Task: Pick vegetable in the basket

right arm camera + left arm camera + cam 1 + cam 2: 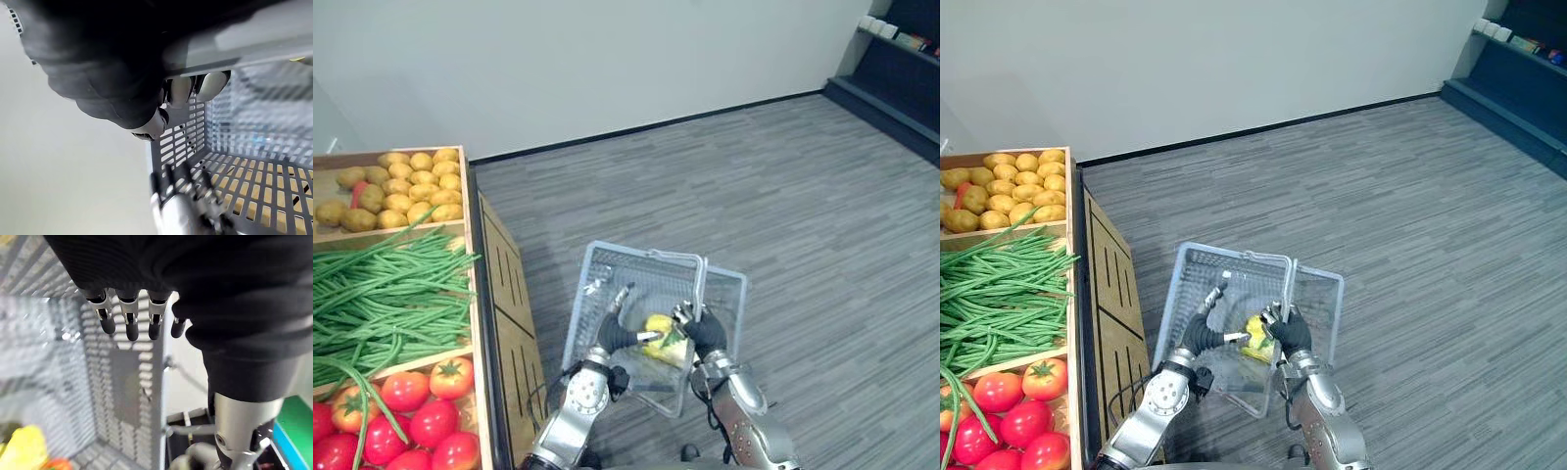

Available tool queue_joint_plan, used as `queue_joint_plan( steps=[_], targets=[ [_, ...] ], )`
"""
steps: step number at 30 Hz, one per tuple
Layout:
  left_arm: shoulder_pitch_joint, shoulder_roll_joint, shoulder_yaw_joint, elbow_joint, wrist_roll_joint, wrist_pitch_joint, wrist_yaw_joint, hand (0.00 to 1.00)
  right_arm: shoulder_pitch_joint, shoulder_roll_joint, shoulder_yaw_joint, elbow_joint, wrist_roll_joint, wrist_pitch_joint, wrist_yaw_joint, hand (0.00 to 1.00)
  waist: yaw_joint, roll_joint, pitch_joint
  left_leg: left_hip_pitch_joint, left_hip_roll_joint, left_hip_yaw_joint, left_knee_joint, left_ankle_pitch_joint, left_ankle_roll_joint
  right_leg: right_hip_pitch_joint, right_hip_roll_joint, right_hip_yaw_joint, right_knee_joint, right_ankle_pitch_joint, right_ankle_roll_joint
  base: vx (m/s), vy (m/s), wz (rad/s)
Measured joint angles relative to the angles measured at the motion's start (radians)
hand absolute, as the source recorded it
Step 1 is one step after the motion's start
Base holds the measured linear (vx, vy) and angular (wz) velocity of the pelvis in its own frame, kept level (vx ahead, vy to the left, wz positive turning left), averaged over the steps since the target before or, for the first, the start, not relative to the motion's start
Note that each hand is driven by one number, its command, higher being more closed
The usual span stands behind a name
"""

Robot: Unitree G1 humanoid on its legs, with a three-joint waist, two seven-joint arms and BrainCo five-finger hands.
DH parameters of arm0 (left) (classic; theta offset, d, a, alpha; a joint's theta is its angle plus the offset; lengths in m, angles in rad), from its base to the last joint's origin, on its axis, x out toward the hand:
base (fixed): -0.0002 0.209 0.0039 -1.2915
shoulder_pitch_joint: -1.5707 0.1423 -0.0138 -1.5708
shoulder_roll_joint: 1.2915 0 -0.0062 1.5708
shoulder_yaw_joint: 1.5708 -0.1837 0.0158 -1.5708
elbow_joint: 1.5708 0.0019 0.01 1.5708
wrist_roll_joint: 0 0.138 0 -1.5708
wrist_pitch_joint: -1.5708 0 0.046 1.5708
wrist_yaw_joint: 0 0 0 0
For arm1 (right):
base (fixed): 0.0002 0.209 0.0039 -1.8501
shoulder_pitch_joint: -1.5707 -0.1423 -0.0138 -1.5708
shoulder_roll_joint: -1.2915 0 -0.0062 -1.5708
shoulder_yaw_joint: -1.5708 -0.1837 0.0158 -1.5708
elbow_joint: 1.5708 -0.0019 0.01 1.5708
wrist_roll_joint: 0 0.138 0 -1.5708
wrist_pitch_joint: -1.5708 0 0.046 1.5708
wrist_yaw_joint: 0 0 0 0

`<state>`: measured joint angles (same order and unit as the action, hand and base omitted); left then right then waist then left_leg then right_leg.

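- My right hand [705, 331] carries the basket [599, 266]: in the right wrist view its fingers [181, 90] are curled round the basket's handle [254, 44], which stands upright above the basket's middle.
- My left hand [617, 331] is inside the basket's near half, on the side opposite my right hand. In the left wrist view its fingers [128, 323] hang straight and loose against the basket's mesh wall, with nothing between them.
- A yellow vegetable [660, 326] lies on the basket's floor, between my two hands and just below the handle. Something green and a small orange-red scrap sit beside it, too small for me to name.
- My left thumb points toward the yellow vegetable. I cannot tell whether it touches it.
- To the basket's left is the wooden surface [514, 294] with its stock. The potatoes [401, 186] are in the compartment farthest from the basket, the green beans [382, 284] in the middle one, and the tomatoes [421, 411] in the nearest.
- By my reckoning one pick is done, since the yellow vegetable is in the basket and my left hand is empty.
- If more is wanted, what is left is to lift my left hand out of the basket, reach across to a compartment, take a piece and bring it back over the rim.
- The basket hangs clear of the surface, so my right hand only has to keep the handle level meanwhile.
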<state>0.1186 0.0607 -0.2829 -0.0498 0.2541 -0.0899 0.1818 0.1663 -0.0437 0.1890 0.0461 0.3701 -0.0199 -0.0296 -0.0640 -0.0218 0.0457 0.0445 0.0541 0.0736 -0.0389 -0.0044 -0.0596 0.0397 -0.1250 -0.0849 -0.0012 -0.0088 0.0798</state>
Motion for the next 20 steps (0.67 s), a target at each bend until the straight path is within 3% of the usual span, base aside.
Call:
queue_joint_plan(
  steps=[6, 13, 20],
  targets=[
    [0.099, -0.027, 0.152, -0.042, -0.189, -0.027, -0.005, 0.00, 0.000, -0.003, -0.178, 0.014, -0.135, 0.000, -0.034, 1.00, 0.007, 0.018, -0.009, -0.001, -0.002, -0.028, -0.012, 0.007, 0.000, 0.008, -0.002, -0.029, 0.000, -0.004, 0.006, -0.02, 0.000, 0.13],
    [0.182, -0.044, 0.312, -0.020, -0.263, -0.029, -0.033, 0.00, 0.006, -0.029, -0.339, 0.130, -0.235, 0.000, -0.021, 1.00, 0.026, 0.028, -0.010, -0.001, -0.003, -0.074, -0.037, 0.030, -0.002, 0.025, -0.003, -0.079, -0.001, -0.014, 0.013, -0.03, -0.015, 0.21],
    [0.187, 0.013, 0.375, 0.240, -0.286, -0.021, -0.093, 0.00, 0.026, -0.062, -0.361, 0.289, -0.336, 0.001, -0.009, 1.00, 0.028, 0.026, -0.008, -0.009, -0.004, -0.094, -0.036, 0.037, -0.006, 0.028, -0.003, -0.102, -0.003, -0.016, 0.012, -0.03, -0.009, 0.09]
  ],
)
